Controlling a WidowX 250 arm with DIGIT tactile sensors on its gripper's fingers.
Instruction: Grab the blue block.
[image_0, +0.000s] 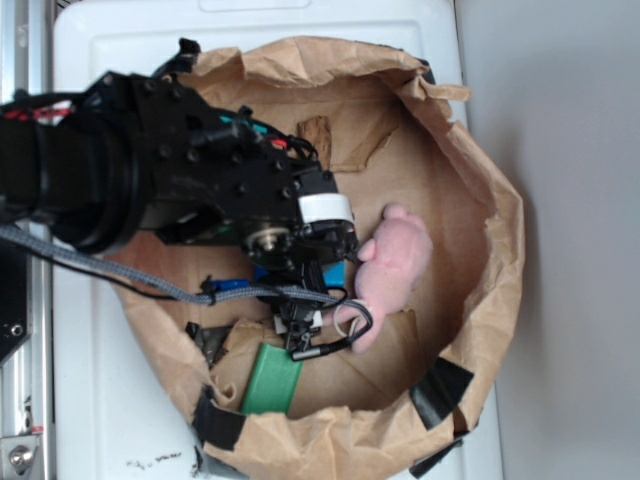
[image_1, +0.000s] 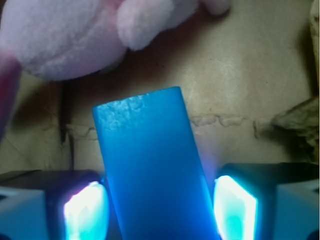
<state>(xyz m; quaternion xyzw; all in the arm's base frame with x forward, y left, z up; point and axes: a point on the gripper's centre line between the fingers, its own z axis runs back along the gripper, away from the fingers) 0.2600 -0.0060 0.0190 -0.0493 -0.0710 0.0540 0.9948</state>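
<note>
Flat bright-blue block (image_1: 155, 170), plain and matte, long rectangle, between spread fingers of end effector (image_1: 160, 210), gaps either side

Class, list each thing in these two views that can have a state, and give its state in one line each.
blue block: lying flat between the fingers, not yet clamped
gripper: open, straddling the block
pink plush toy: lying just beyond the block
green block: lying apart, untouched
paper bag: open, rim rolled down
</note>
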